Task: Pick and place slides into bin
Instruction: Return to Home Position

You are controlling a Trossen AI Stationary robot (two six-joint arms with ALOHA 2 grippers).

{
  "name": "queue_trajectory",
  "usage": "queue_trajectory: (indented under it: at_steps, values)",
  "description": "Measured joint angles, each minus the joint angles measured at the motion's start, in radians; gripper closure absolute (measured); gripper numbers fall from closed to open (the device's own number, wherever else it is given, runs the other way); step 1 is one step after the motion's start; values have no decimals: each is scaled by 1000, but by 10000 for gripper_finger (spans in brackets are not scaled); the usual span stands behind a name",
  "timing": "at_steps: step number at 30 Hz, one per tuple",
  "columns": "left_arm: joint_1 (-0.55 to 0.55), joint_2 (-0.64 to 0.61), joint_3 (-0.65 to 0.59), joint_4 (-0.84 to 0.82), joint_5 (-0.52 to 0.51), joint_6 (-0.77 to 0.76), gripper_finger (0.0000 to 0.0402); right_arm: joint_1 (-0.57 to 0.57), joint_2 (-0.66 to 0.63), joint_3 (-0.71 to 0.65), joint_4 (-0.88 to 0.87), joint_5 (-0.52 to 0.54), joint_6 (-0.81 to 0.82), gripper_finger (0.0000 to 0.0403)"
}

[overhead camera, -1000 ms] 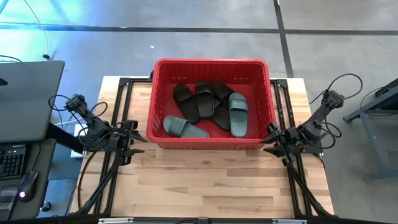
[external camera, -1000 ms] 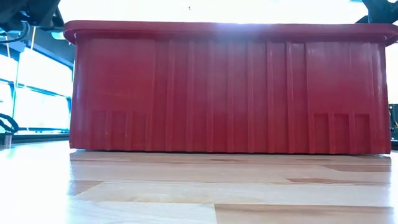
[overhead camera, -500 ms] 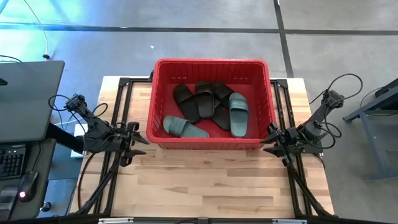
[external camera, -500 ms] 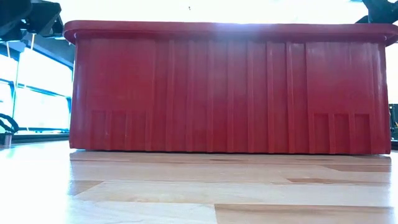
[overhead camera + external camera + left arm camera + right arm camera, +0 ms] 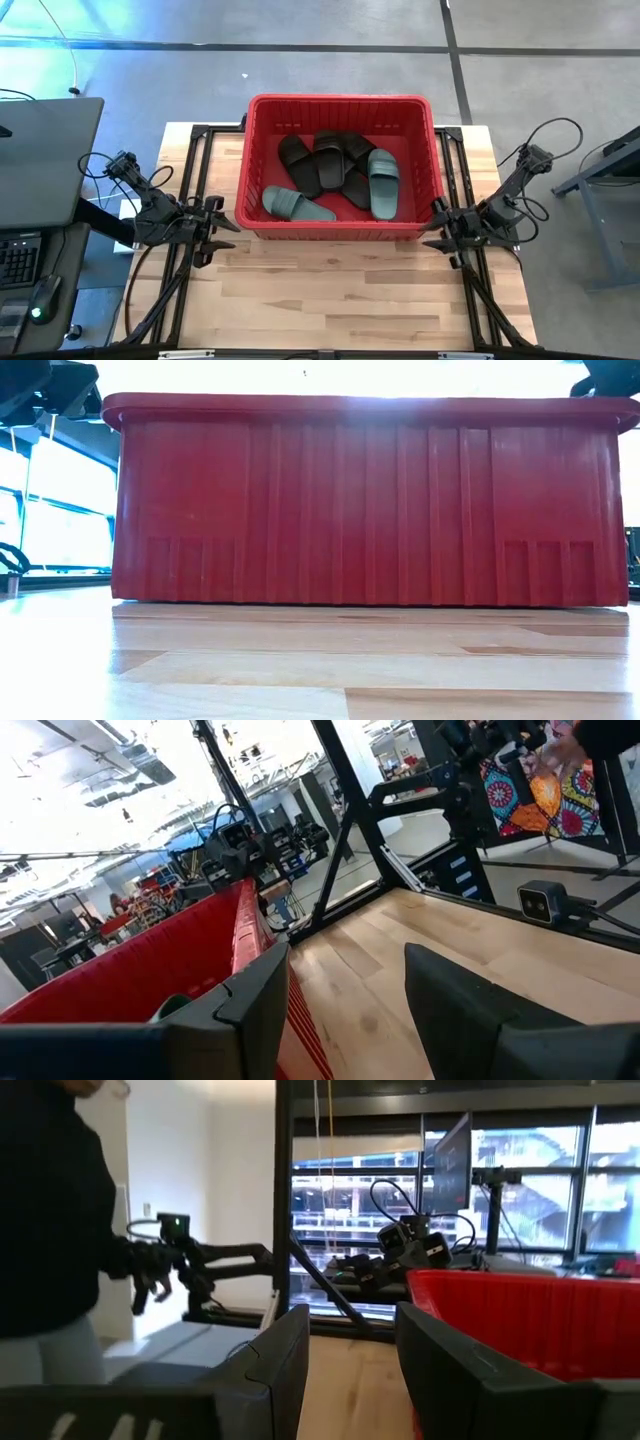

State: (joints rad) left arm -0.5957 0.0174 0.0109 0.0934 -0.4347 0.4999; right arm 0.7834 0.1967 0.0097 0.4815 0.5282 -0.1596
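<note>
The red bin (image 5: 340, 100) stands on the far half of the wooden table; it fills the low view (image 5: 360, 500). Inside it lie the slides: several black ones (image 5: 322, 163) piled in the middle, a teal-green one (image 5: 383, 183) at the right and another teal-green one (image 5: 297, 205) by the near wall. My left gripper (image 5: 225, 218) hovers open beside the bin's near left corner, pointing level along the near wall (image 5: 345, 1010). My right gripper (image 5: 430, 225) hovers open beside the near right corner (image 5: 350, 1370). Both hold nothing.
Bare wooden tabletop (image 5: 340, 290) stretches in front of the bin to the near edge. Black frame rails (image 5: 195, 150) run along both sides of the table. A person in dark clothes (image 5: 50, 1230) stands beyond the table in the right wrist view. A desk with a keyboard (image 5: 25, 255) sits at the left.
My left gripper has tipped slightly and my right gripper has rolled a little about its own line, both staying in place. The bin and the slides have not moved.
</note>
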Motion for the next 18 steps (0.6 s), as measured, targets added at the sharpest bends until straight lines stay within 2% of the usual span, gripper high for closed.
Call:
queue_trajectory:
  at_steps: [6,18]
  values:
    - [0,0,0,0,0,0,218,0,0,0,0,0,-59,263]
    - [0,0,0,1,0,0,217,0,0,0,5,6,22,263]
